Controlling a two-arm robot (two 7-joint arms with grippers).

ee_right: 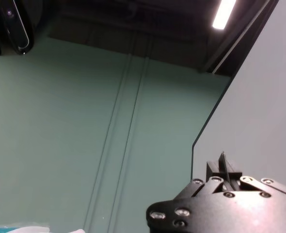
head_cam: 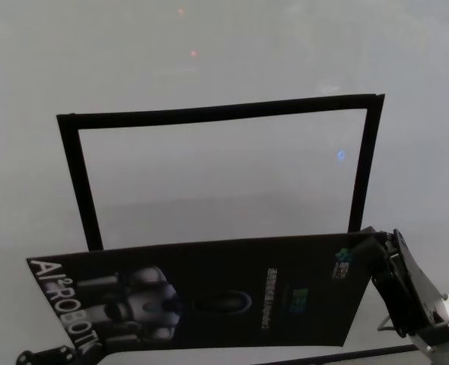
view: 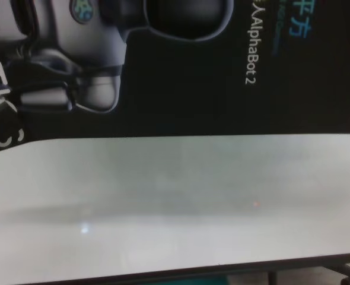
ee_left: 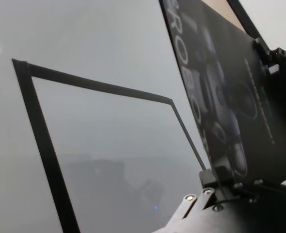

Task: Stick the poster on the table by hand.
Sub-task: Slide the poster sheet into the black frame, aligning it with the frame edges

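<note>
Poster (head_cam: 209,293) is off the desk (head_cam: 209,46), held up between both arms at the near side, short of the black tape frame (head_cam: 217,114) laid out as a three-sided rectangle on the white top; the poster's far edge overlaps the frame's open near end in the head view. Right end effector (head_cam: 361,247) is pinched shut on the poster's right edge near its far corner; in the right wrist view its fingertips (ee_right: 224,170) meet on a thin sheet edge. Left end effector (ee_left: 215,182) is clamped on the opposite short edge: the left wrist view shows its jaw closed over the sheet's rim by the "ROBOT" lettering, and only a bit of it (head_cam: 46,356) shows at the head view's bottom-left. Handling, my read: thin, light, glossy sheet, stiff enough to hold a near-flat plane across the span but it bows a little, so it will sag or curl if either side lets go. The slick surface means edge pinches could slip, so keep grips on opposite short edges, close to corners, with mild tension between the arms. Creasing at the pinch points is the main damage risk. The desk is glossy white, flat and reflective, with a dark thin edge visible in the chest view (view: 163,274). The tape strips are narrow, matte black and flat on the surface. Next move looks like lowering the sheet square into the frame, far edge first, then pressing down.
</note>
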